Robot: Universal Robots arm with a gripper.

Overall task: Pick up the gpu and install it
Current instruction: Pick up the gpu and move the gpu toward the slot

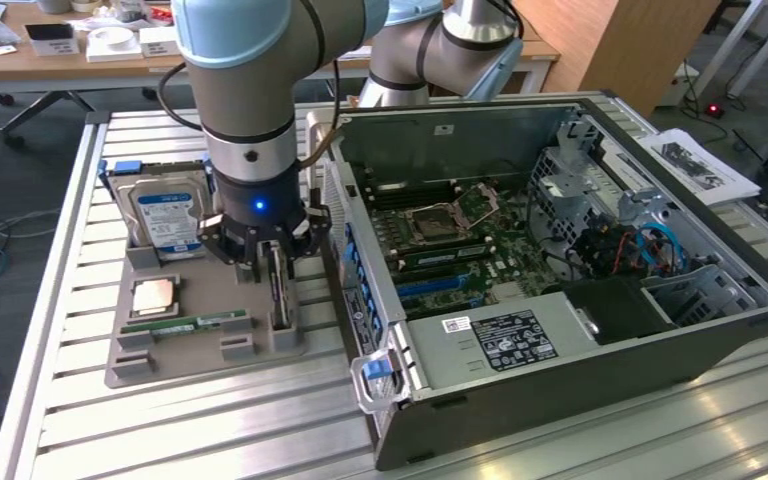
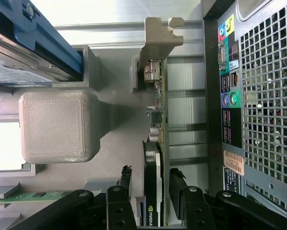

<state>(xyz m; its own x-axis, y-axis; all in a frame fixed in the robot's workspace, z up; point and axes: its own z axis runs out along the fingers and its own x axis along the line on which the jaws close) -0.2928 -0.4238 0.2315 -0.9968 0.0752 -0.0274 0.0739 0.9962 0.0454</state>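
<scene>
The gpu (image 1: 281, 308), a thin dark card with a silvery metal bracket, stands on edge in a slot of the grey tray (image 1: 177, 365) beside the open computer case (image 1: 491, 345). My gripper (image 1: 277, 265) hangs straight down over it. In the wrist view the gpu (image 2: 159, 110) runs between the two black fingers (image 2: 125, 181), and my gripper (image 2: 152, 176) straddles it. A small gap shows on each side of the card, so the jaws stand open around it and are not closed on it.
On the tray (image 2: 119, 143) a blue-labelled hard drive (image 1: 168, 218) stands upright, and a CPU (image 1: 155, 296) lies flat and a green RAM stick (image 1: 204, 323) stands on edge. The case's rear panel (image 2: 258, 96) stands close beside the gpu. The motherboard (image 1: 458, 240) lies exposed inside the case.
</scene>
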